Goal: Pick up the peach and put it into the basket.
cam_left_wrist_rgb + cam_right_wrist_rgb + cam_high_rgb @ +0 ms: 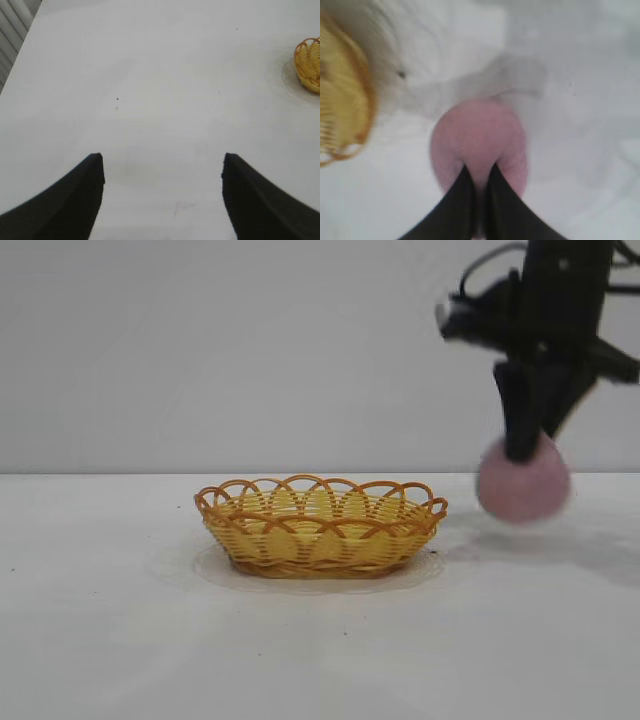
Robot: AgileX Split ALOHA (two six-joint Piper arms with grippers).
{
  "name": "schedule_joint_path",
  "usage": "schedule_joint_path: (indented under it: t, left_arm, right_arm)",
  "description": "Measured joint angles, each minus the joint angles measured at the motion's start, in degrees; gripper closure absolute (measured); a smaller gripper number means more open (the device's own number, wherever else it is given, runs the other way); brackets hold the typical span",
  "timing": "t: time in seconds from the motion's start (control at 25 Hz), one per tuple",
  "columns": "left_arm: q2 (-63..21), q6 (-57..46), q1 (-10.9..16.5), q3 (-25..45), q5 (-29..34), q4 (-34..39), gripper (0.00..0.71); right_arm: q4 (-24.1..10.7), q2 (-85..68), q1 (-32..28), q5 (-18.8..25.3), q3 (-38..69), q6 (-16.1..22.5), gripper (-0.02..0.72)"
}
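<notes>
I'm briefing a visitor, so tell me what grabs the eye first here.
First, the pink peach, pinched at its top by the right gripper and hanging clear of the table, right of the basket. Next, that yellow woven basket, empty at the table's middle. The left gripper waits open over bare table.

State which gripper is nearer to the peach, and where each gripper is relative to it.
The right. The right gripper is clamped on the peach, holding it above the table beside the basket. The left gripper stands open over bare table, the peach nowhere in its view.
</notes>
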Motion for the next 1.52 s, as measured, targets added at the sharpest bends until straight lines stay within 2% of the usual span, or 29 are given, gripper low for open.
schedule_joint_path:
  t: [0.16, 0.36, 0.4, 0.44, 0.64, 0.76, 0.88, 0.96, 1.16, 1.24, 1.28, 1.32, 1.52]
  left_arm:
    - [0.0, 0.0, 0.0, 0.0, 0.0, 0.0, 0.268]
    - [0.0, 0.0, 0.0, 0.0, 0.0, 0.0, 0.268]
    - [0.0, 0.0, 0.0, 0.0, 0.0, 0.0, 0.268]
    - [0.0, 0.0, 0.0, 0.0, 0.0, 0.0, 0.268]
    - [-0.04, 0.0, 0.0, 0.0, 0.0, 0.0, 0.268]
    - [-0.04, 0.0, 0.0, 0.0, 0.0, 0.0, 0.268]
    - [-0.04, 0.0, 0.0, 0.0, 0.0, 0.0, 0.268]
    - [-0.04, 0.0, 0.0, 0.0, 0.0, 0.0, 0.268]
    - [-0.04, 0.0, 0.0, 0.0, 0.0, 0.0, 0.268]
    - [-0.04, 0.0, 0.0, 0.0, 0.0, 0.0, 0.268]
    - [-0.04, 0.0, 0.0, 0.0, 0.0, 0.0, 0.268]
    - [-0.04, 0.0, 0.0, 0.0, 0.0, 0.0, 0.268]
    - [-0.04, 0.0, 0.0, 0.0, 0.0, 0.0, 0.268]
  right_arm:
    - [0.84, 0.66, 5.04, 0.24, -0.28, 0.0, 0.703]
    - [0.84, 5.06, 7.69, -0.56, -0.37, -0.05, 0.703]
    - [0.63, 5.78, 7.83, -1.22, -0.37, -0.05, 0.645]
    - [0.5, 6.38, 8.08, -1.71, -0.37, -0.05, 0.645]
    - [0.63, 7.13, 8.17, -2.78, -0.37, -0.05, 0.404]
    - [0.74, 7.13, 8.17, -1.27, -0.37, -0.05, 0.273]
    - [0.62, 6.63, 8.17, -0.22, -0.37, -0.05, 0.185]
    - [-0.5, 5.67, 8.17, -0.08, -0.37, -0.05, 0.201]
    - [-6.33, 2.95, 6.81, 0.22, -0.37, 1.69, 0.201]
    - [-8.73, 2.27, 4.81, 0.45, -0.37, 2.96, 0.201]
    - [-9.85, 2.16, 3.76, 0.45, -0.37, 3.34, 0.16]
    - [-10.68, 1.9, 2.38, 0.45, -0.37, 3.53, 0.179]
    - [-13.06, 1.63, -4.75, 0.45, -0.37, 5.72, 0.179]
